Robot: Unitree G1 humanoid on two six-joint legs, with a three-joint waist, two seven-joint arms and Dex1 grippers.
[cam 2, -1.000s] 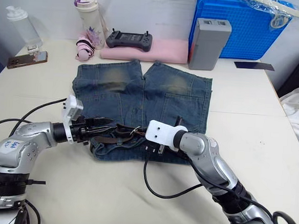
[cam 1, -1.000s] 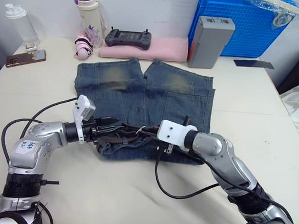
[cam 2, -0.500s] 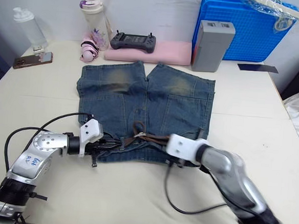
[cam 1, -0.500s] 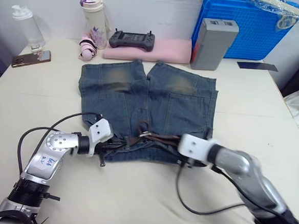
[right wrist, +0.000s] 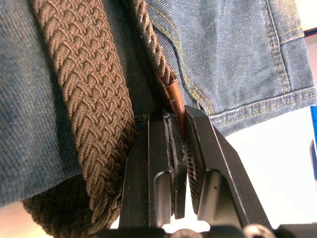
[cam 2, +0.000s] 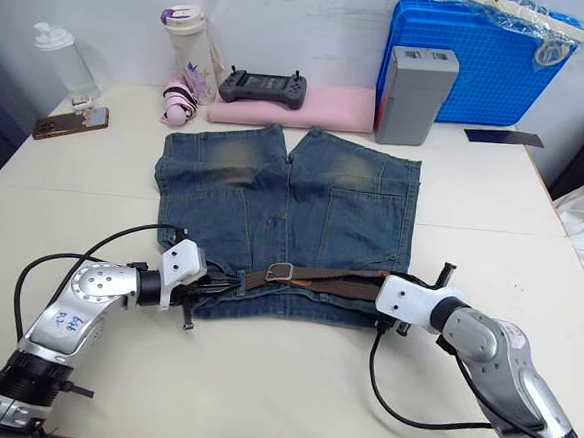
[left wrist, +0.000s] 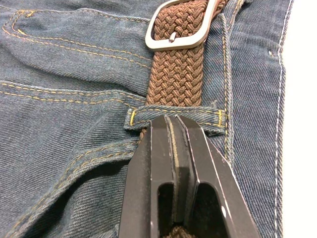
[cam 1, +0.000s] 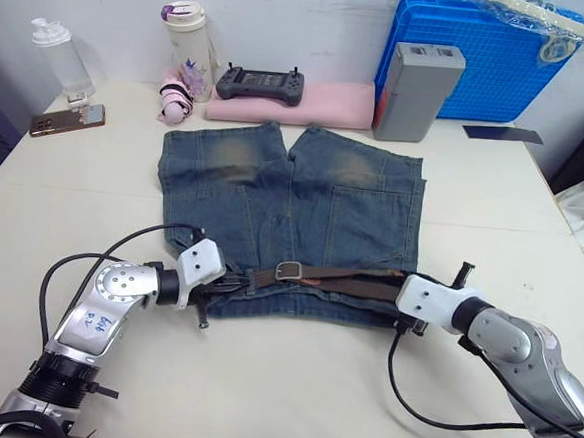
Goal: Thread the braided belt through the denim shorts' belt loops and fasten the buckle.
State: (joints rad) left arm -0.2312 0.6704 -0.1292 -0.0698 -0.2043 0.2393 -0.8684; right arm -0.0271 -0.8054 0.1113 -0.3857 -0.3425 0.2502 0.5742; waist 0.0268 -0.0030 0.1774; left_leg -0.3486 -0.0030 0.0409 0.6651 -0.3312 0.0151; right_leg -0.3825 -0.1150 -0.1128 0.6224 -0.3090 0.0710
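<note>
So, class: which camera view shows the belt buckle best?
The left wrist view: the buckle sits large there, its silver frame and prong lying over the braided belt. Both eye views show it as a small silver rectangle on the shorts' waistband.

denim shorts (cam 1: 287, 214) flat mid-table (cam 1: 259, 397), waistband toward robot, legs pointing away. braided belt (cam 1: 348, 278) runs along waistband, buckle (cam 1: 288, 271) near its middle. left gripper (cam 1: 229, 284) at waistband's left end, right gripper (cam 1: 400, 287) at right end. behind shorts: pink cloth (cam 1: 310, 102) with controller (cam 1: 259, 83) on it, crate (cam 1: 484, 57) right, 2 bottles (cam 1: 189, 46) and phone (cam 1: 66, 120) left.
</note>
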